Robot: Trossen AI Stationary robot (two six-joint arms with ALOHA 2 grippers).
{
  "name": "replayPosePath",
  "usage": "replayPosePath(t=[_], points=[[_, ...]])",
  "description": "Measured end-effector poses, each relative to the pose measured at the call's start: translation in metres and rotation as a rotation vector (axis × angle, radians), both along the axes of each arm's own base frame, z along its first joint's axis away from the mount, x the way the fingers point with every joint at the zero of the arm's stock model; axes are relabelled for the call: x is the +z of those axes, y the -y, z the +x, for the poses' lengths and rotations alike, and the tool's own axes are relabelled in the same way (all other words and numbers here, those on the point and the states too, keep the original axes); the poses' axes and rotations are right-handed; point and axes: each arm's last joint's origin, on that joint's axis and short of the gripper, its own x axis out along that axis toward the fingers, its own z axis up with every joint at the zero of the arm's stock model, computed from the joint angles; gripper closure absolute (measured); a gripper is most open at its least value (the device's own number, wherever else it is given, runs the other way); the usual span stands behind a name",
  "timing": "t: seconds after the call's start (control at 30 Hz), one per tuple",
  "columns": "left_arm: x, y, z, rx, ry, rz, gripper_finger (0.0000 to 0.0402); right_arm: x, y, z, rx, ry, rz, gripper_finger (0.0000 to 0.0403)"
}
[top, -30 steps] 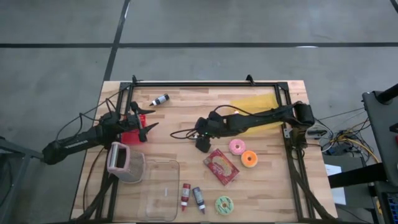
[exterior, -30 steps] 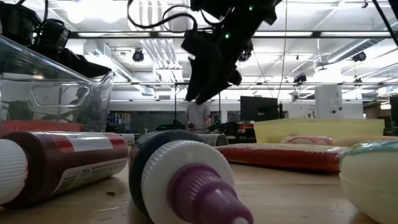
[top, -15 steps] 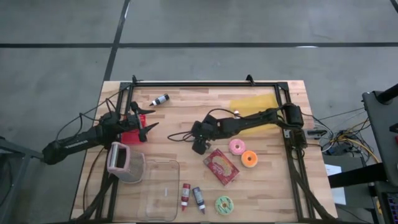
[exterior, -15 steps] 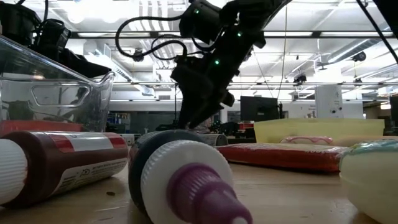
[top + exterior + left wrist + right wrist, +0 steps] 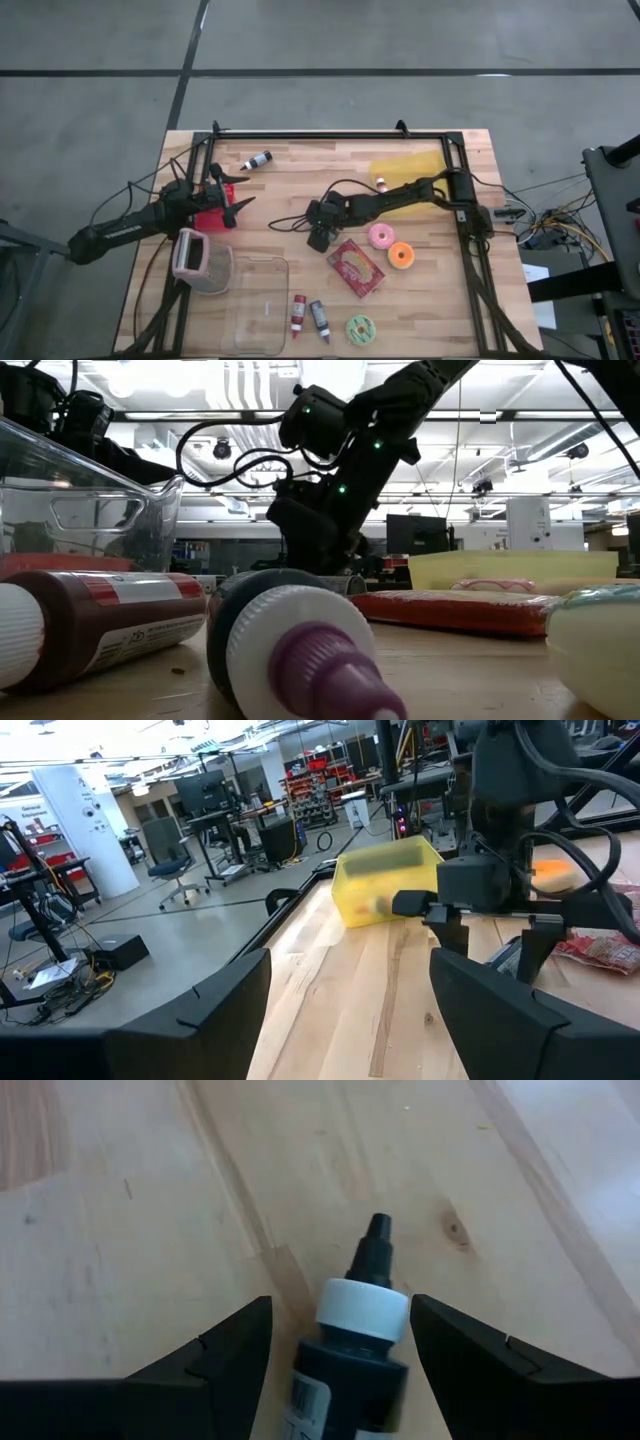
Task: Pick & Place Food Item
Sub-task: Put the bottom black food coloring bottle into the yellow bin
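A dark bottle (image 5: 352, 1375) with a white cap and a black nozzle lies on its side on the wooden table, near the middle. My right gripper (image 5: 340, 1302) (image 5: 318, 240) is open and slants down over it. One finger stands on each side of the bottle, and I see no contact. My left gripper (image 5: 233, 197) waits open and level at the table's left, with nothing between its fingers (image 5: 200, 1020). A red packet (image 5: 355, 267), a pink donut (image 5: 381, 236) and an orange donut (image 5: 401, 256) lie to the right of my right gripper.
A yellow bin (image 5: 410, 165) stands at the far right and a small bottle (image 5: 257, 160) lies at the far left. A clear container (image 5: 255, 305), two sauce bottles (image 5: 308, 316) and a green donut (image 5: 359, 328) lie near the front edge. A red object (image 5: 213, 218) sits by my left gripper.
My right gripper has come down from well above the table to just over the dark bottle, shifting slightly toward the table's left edge. Its fingers have stayed open. The bottle has not moved.
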Motion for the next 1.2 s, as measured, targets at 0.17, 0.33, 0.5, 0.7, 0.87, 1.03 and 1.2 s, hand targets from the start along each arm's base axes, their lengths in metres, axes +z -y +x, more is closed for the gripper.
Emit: replayPosePath(t=[0.17, 0.33, 0.5, 0.7, 0.87, 1.03, 1.2], points=[[0.0000, 0.0000, 0.0000, 0.000, 0.000, 0.000, 0.0124, -0.0002, 0.0005, 0.0001, -0.001, 0.001, 0.000, 0.0170], [0.0000, 0.0000, 0.0000, 0.000, 0.000, 0.000, 0.0124, -0.0010, 0.0008, -0.0012, -0.004, -0.014, 0.001, 0.0171], [0.0000, 0.0000, 0.0000, 0.000, 0.000, 0.000, 0.0124, -0.0024, 0.0022, -0.0035, -0.020, -0.039, 0.012, 0.0190], [0.0000, 0.0000, 0.0000, 0.000, 0.000, 0.000, 0.0124, -0.0026, 0.0024, -0.0038, -0.018, -0.042, 0.015, 0.0227], [0.0000, 0.0000, 0.0000, 0.000, 0.000, 0.000, 0.0124, -0.0026, 0.0026, -0.0037, -0.017, -0.042, 0.014, 0.0247], [0.0000, 0.0000, 0.0000, 0.000, 0.000, 0.000, 0.0124, -0.0025, 0.0029, -0.0037, -0.017, -0.042, 0.013, 0.0250], [0.0000, 0.0000, 0.0000, 0.000, 0.000, 0.000, 0.0124, -0.0025, 0.0029, -0.0037, -0.017, -0.042, 0.013, 0.0245]])
